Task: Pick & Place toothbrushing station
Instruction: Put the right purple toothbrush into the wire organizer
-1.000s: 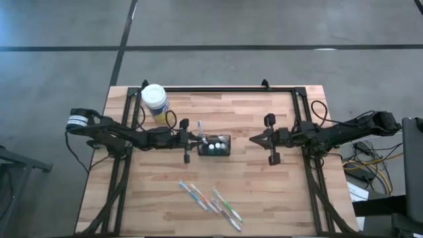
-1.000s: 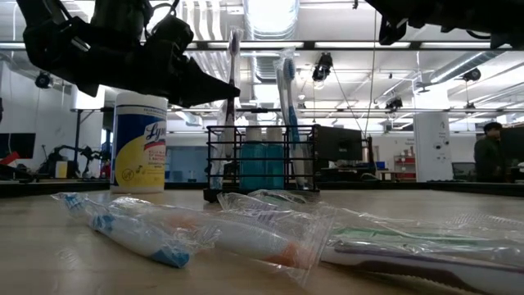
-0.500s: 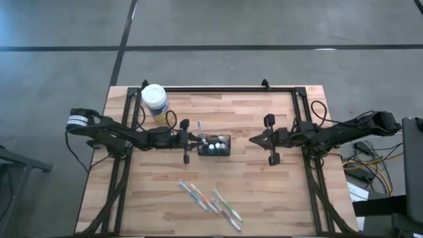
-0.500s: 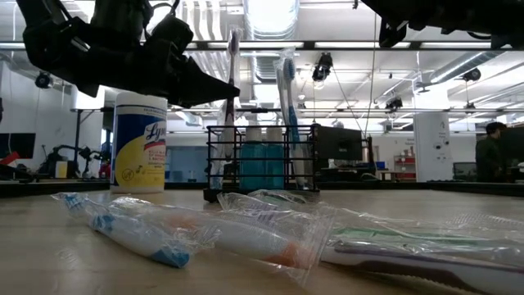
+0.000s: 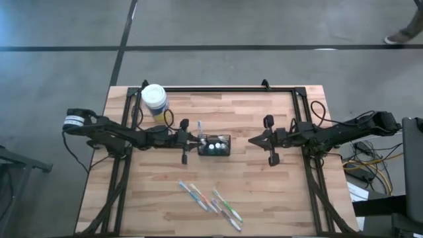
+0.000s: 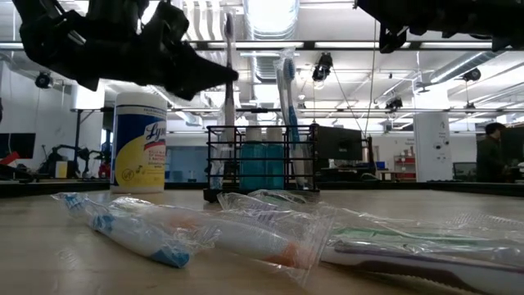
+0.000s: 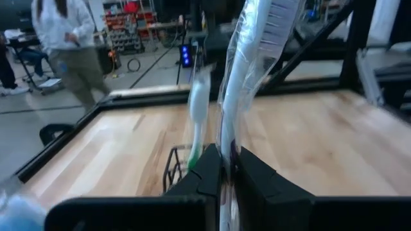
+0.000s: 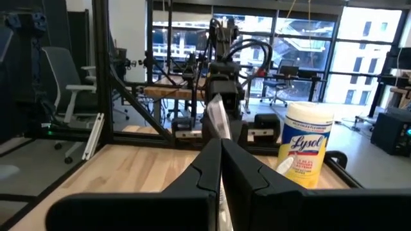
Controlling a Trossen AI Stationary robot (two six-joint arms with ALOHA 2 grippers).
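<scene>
The black mesh holder [image 5: 215, 144] stands on the table's middle; it also shows in the low view [image 6: 260, 160]. A toothbrush in clear wrap [image 6: 228, 49] stands upright at the holder's left end. A second brush with a blue-white head [image 6: 286, 90] stands in the holder beside it. My left gripper [image 5: 193, 141] is at the holder's left side, above its rim, shut on the wrapped toothbrush [image 7: 247, 64]. My right gripper [image 5: 253, 139] hovers to the right of the holder, shut and empty [image 8: 220, 179]. My left gripper pinches the wrapped toothbrush's shaft [image 7: 229, 138] between its two fingers, well below the bristle head. The fingers come level from the table's left side and lie across the brush [image 6: 227, 78]. The brush stands upright, its lower part down inside the holder.
A yellow canister with a white lid [image 5: 154, 98] stands at the far left of the table. Several wrapped toothbrushes [image 5: 208, 198] lie on the near half of the table. A black frame [image 5: 218, 88] runs along the table's far edge. A person [image 7: 61, 38] walks in the room beyond.
My left gripper has risen a little, still shut on the wrapped toothbrush. The brush has gone up with it and stays upright.
</scene>
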